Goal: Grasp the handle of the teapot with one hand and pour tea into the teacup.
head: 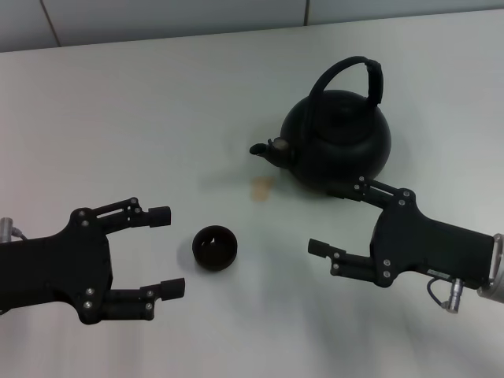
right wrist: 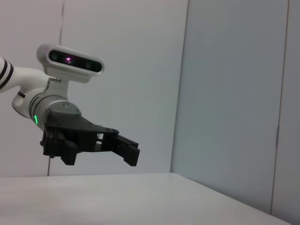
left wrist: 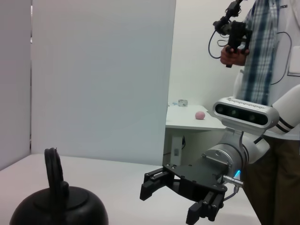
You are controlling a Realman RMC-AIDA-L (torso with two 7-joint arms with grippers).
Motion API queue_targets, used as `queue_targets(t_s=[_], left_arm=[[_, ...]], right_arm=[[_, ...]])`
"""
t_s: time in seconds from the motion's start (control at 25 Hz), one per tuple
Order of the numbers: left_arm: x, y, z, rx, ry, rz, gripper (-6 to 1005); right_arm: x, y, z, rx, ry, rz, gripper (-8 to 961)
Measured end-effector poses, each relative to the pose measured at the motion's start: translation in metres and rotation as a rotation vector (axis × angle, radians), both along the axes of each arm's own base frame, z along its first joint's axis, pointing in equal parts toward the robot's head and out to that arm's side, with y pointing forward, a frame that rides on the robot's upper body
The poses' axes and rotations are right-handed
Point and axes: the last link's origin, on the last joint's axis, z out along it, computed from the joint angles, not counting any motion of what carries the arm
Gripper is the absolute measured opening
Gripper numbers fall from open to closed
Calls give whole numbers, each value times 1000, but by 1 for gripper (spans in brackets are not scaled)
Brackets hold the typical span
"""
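The round matte black teapot [head: 339,146] stands at the back right of the white table, its spout [head: 266,150] pointing left and its tall arched handle [head: 352,72] upright. The left wrist view also takes in the teapot [left wrist: 58,211] and its handle [left wrist: 54,171]. The small black teacup [head: 214,246] sits in front of the spout, nearer me. My right gripper [head: 327,219] hovers open just in front of the teapot's body, one finger against its lower edge in the picture. My left gripper [head: 165,252] is open just left of the teacup. Neither holds anything.
A small tan spot [head: 262,187] marks the table [head: 118,118] between spout and cup. In the left wrist view the right gripper [left wrist: 173,202] shows open, and a person [left wrist: 262,51] stands behind. The right wrist view shows the left gripper [right wrist: 131,151] above the table.
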Motion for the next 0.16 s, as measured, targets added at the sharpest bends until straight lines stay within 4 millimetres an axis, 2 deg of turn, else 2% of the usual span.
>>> queue_targets(t_s=[0.16], left_arm=[[-3,-1,-2,1,2,20,864]], right_arm=[[-1,1,-6,-8,-9,-13,768]])
